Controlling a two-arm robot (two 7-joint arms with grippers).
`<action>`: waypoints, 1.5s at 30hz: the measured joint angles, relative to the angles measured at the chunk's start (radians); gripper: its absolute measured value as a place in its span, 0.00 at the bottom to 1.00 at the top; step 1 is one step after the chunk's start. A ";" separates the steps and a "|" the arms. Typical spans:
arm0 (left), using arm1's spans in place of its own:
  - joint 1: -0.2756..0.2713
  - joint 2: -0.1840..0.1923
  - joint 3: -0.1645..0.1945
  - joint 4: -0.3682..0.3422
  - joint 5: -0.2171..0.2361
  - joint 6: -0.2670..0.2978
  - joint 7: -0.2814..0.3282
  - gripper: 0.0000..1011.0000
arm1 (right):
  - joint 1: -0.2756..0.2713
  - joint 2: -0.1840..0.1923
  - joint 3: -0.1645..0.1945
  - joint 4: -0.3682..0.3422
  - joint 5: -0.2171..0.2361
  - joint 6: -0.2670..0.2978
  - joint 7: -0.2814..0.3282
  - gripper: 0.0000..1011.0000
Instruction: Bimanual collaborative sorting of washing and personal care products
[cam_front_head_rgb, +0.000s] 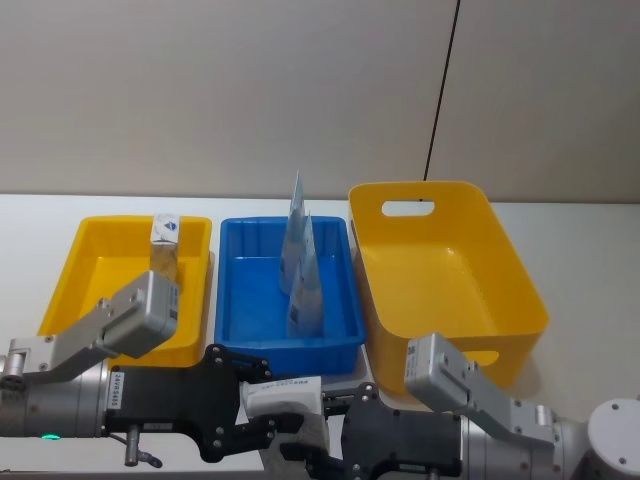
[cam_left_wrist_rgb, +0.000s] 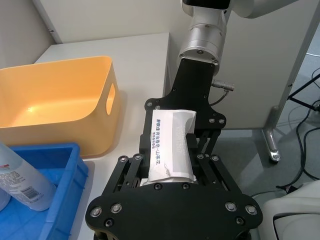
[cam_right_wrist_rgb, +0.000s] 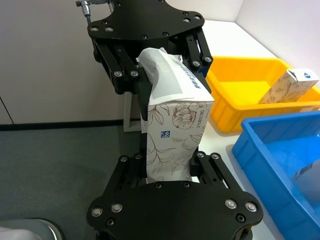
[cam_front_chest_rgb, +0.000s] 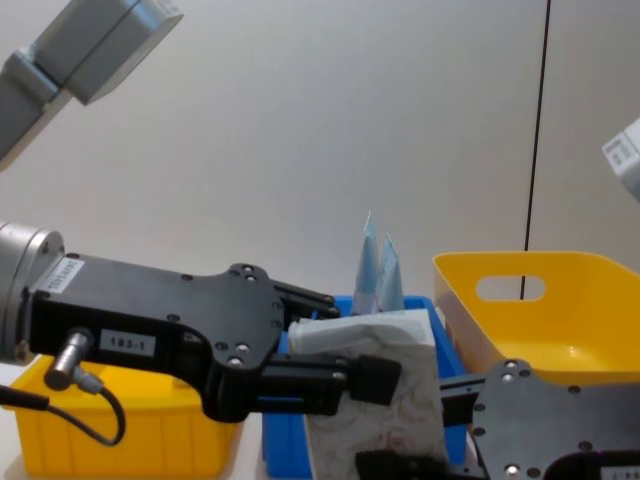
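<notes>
Handover in front of the blue bin: carton held at opposite ends by left gripper and right gripper — one should release only once the other grips firmly.

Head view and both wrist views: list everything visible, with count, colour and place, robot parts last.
held carton: 1, beige marbled with white end, in front of the blue bin, between both grippers
binned carton: 1, same print, leaning at the far wall of the shallow yellow bin
squeeze tubes: 2, pale blue, upright in the blue bin
blue bin: 1, middle
shallow yellow bin: 1, on the robot's left
deep yellow bin: 1, handle cut-out, on the right
table: 1, white, under the bins
left gripper: black, opening on the held carton's white end
right gripper: black, shut on its other end
</notes>
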 joint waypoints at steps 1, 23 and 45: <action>0.000 0.000 0.000 0.000 0.000 0.000 0.000 0.36 | 0.000 0.000 0.000 0.000 0.000 0.000 0.000 0.37; 0.000 0.000 0.000 0.000 0.000 0.000 0.002 0.95 | -0.001 0.004 -0.001 -0.003 0.006 0.000 0.002 0.35; 0.063 0.024 -0.065 -0.026 -0.050 -0.050 0.083 0.99 | -0.060 0.055 0.046 -0.029 0.050 -0.005 -0.063 0.35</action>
